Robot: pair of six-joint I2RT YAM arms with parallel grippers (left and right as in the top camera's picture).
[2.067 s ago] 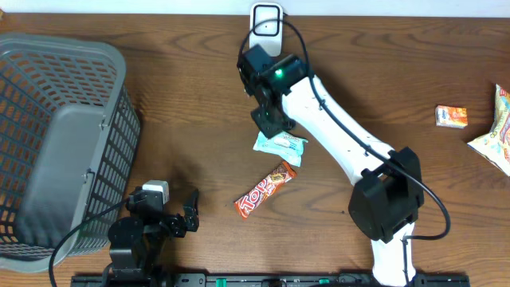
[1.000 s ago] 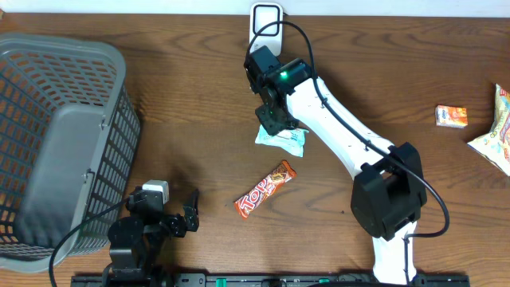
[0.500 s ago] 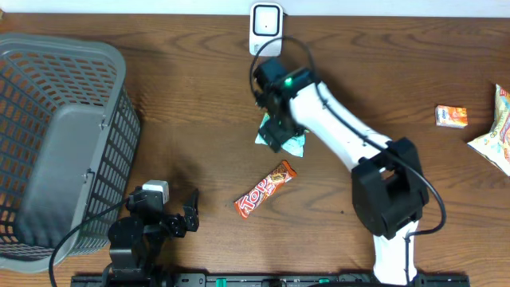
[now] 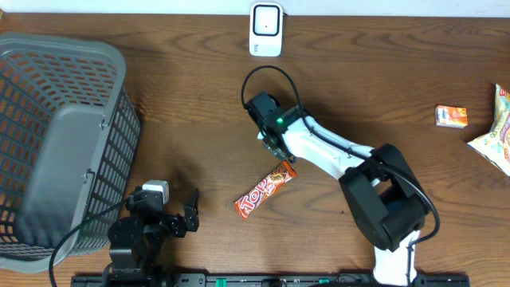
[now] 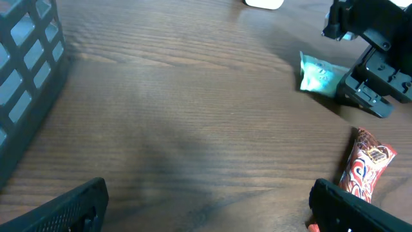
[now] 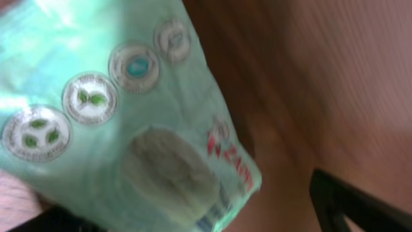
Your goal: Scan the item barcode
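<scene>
Starting at the front edge, the left gripper [image 4: 191, 217] rests low beside its own base with its fingers spread wide and nothing between them, parked out of the working area, likely so the other arm has the table to itself. Just beyond it and to the right, a red-and-orange Top candy bar [image 4: 264, 190] lies flat on the wood, untouched and its far end right next to the right claw. Next comes the item in hand, a mint-green packet [image 6: 129, 129] printed with round leaf badges, lying on the table right under the right gripper [image 4: 269, 139]. That claw stands wide. In the wrist view one finger sits clear of the packet's edge with bare wood between, so the packet is straddled rather than pinched. The arm is folded low over it, which suits either setting it down or taking a fresh hold. Farther back, at the table's far edge, the white scanner [image 4: 265, 18] stands well apart from the packet, so the barcode looks not yet presented. Off to the left sits a grey basket [image 4: 64, 44], and at the far right a small orange box [image 4: 451, 116] and a yellow snack bag [image 4: 496, 137].
</scene>
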